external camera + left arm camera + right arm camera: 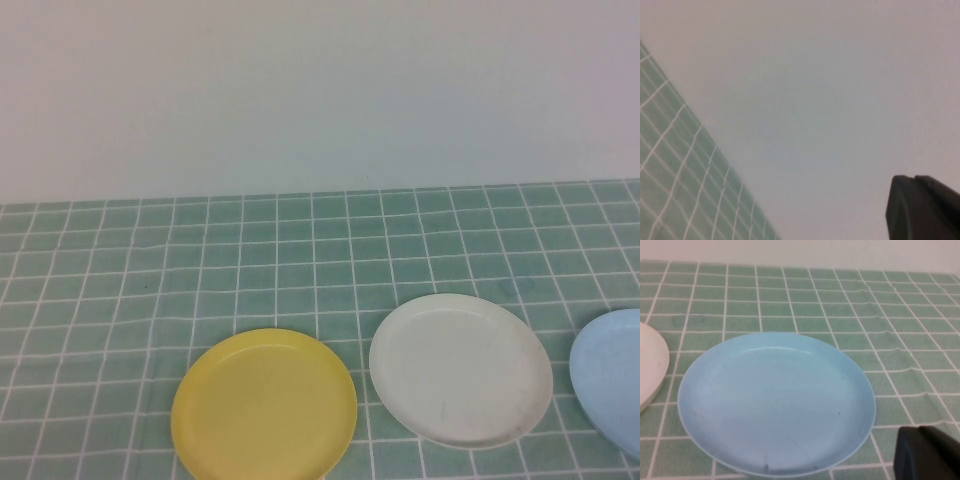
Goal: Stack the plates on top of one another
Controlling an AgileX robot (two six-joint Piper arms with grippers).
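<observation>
Three plates lie side by side near the table's front edge, none on another. The yellow plate [264, 408] is on the left, the white plate [460, 369] sits in the middle, and the light blue plate [612, 378] is cut off at the right edge. In the right wrist view the light blue plate [776, 401] fills the middle, with the white plate's rim [651, 365] beside it. My right gripper [916, 431] hovers shut high above the table, holding nothing. My left gripper [914, 178] is shut and empty, facing the wall. Neither arm shows in the high view.
A green checked tablecloth [300, 250] covers the table up to a plain pale wall [320, 90] at the back. The cloth shows small wrinkles [900, 347] beyond the blue plate.
</observation>
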